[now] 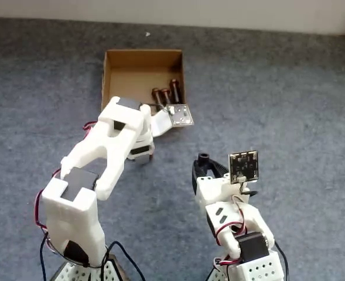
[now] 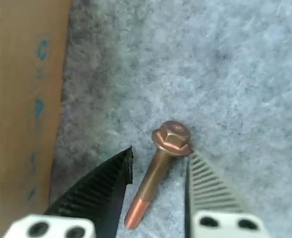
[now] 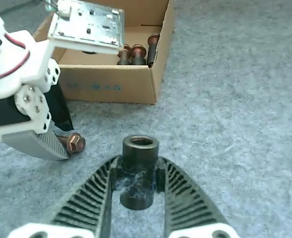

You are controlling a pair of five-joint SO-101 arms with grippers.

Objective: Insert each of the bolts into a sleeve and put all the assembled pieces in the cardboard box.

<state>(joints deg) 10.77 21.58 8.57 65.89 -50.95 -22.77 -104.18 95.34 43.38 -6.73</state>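
A copper bolt [image 2: 158, 171] lies on the grey carpet beside the cardboard box [image 1: 110, 70]. My left gripper [image 2: 160, 156] is open and straddles this bolt, one finger on each side of the shaft, close to the box's outer wall [image 2: 22, 99]. From the right wrist view the bolt's head [image 3: 77, 143] pokes out beside the left gripper [image 3: 66, 139]. My right gripper [image 3: 138, 168] is shut on a dark sleeve [image 3: 141, 148] held upright, threaded hole facing up. In the high view that sleeve [image 1: 204, 158] sits in front of the box. Several assembled pieces [image 1: 166, 96] lie in the box's near right corner.
The left arm [image 1: 110, 146] stretches from the near left toward the box and its wrist camera board [image 1: 181, 115] overhangs the box's near right corner. Open carpet [image 1: 289, 105] spreads to the right of the box and the right arm.
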